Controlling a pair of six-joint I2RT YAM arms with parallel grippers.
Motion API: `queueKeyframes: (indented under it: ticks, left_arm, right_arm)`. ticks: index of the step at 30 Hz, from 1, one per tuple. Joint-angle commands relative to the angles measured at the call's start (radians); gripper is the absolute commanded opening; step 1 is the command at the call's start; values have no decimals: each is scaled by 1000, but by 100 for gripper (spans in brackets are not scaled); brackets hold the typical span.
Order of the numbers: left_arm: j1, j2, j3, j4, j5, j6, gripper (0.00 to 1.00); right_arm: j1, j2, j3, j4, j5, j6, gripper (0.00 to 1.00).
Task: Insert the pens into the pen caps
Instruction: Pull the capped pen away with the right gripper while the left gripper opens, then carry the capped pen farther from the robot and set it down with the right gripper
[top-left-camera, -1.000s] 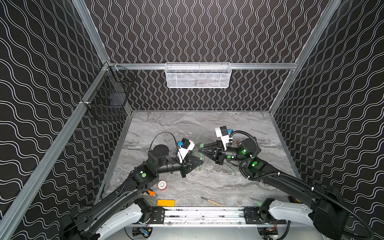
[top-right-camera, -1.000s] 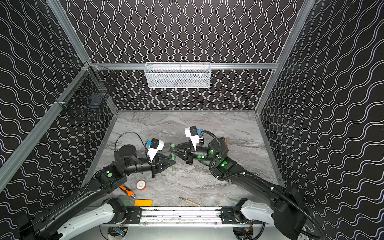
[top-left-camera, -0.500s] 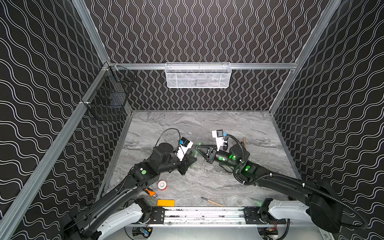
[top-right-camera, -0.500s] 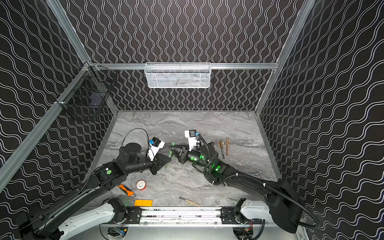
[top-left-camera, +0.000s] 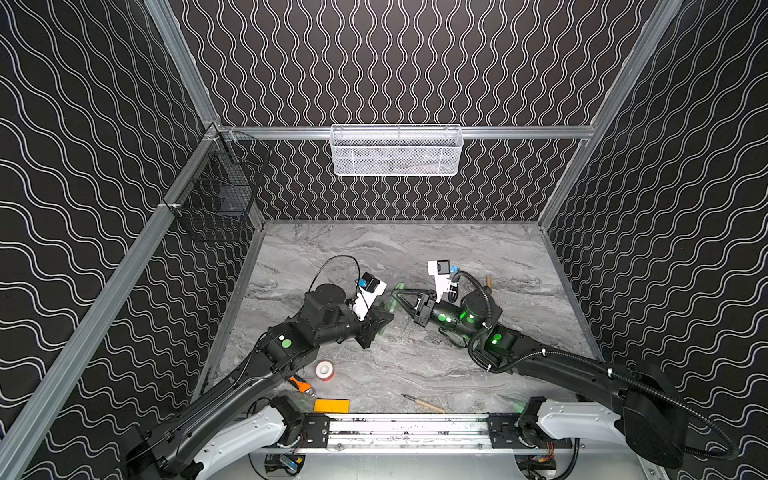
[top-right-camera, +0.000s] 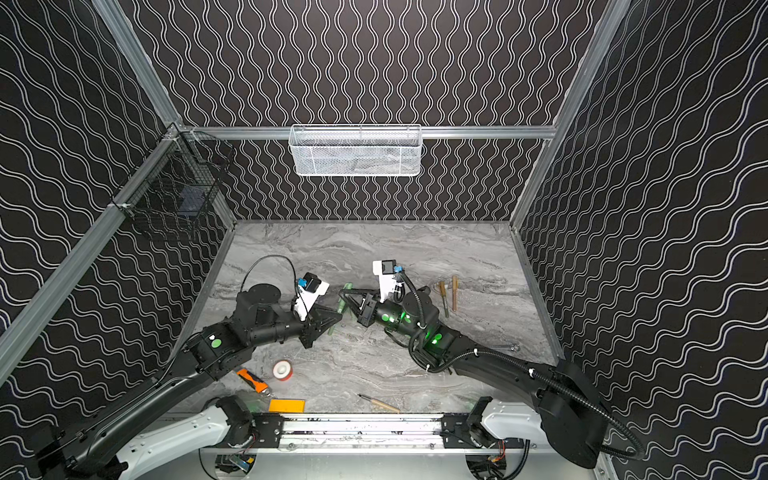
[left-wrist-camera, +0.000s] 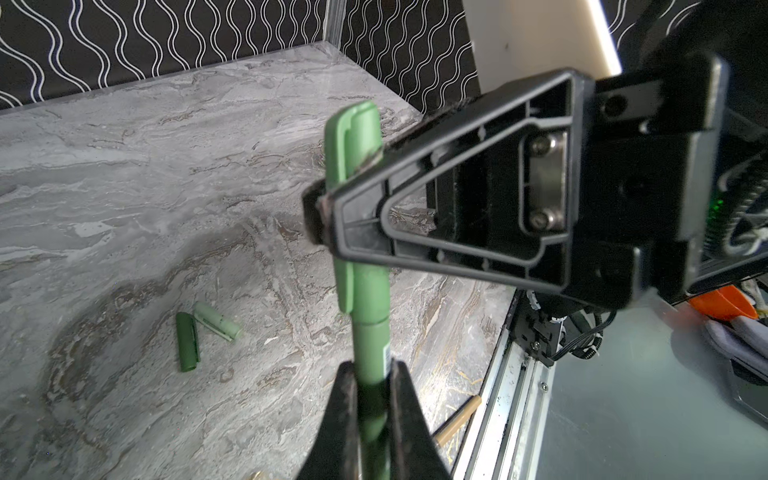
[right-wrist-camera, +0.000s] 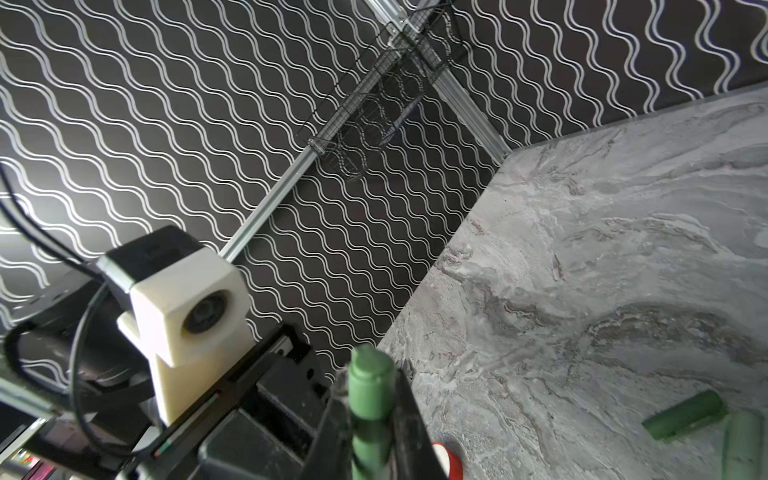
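My left end effector (left-wrist-camera: 371, 370) is clamped on the barrel of a green pen (left-wrist-camera: 370, 332); my right end effector (right-wrist-camera: 370, 380) is clamped on the matching green cap (left-wrist-camera: 355, 141) — both sets of jaws pressed tight to the plastic; pen and cap sit in one line, held above the tabletop (top-left-camera: 374, 249) between my two arms; the pen's front end is inside the cap's mouth, how deep I cannot tell. On the tabletop below — a dark green cap (left-wrist-camera: 187, 341) and a pale green stub (left-wrist-camera: 217, 327), just beside each other in a V; in a top view two tan pens (top-right-camera: 455, 293) lie side by side near my right arm; a third tan pen (top-right-camera: 380, 404) lies by the front rail (top-right-camera: 357, 428).
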Motion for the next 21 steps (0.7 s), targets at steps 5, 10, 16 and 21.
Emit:
queueKeyframes:
  ticks: [5, 10, 16, 21]
  left_arm:
    - [1, -63, -14, 360, 49, 9, 59]
    - [0, -162, -48, 226, 9, 11, 98]
    - [1, -276, -44, 51, -35, 22, 98]
    - [1, -315, -22, -83, -30, 56, 99]
  right_arm:
    - [-119, -34, 8, -97, -235, 7, 0]
    - [-275, -52, 34, -246, -271, -47, 0]
    - [-437, 123, 242, -769, -153, -337, 0]
    - [-547, 388, 466, -1085, 33, -529, 0]
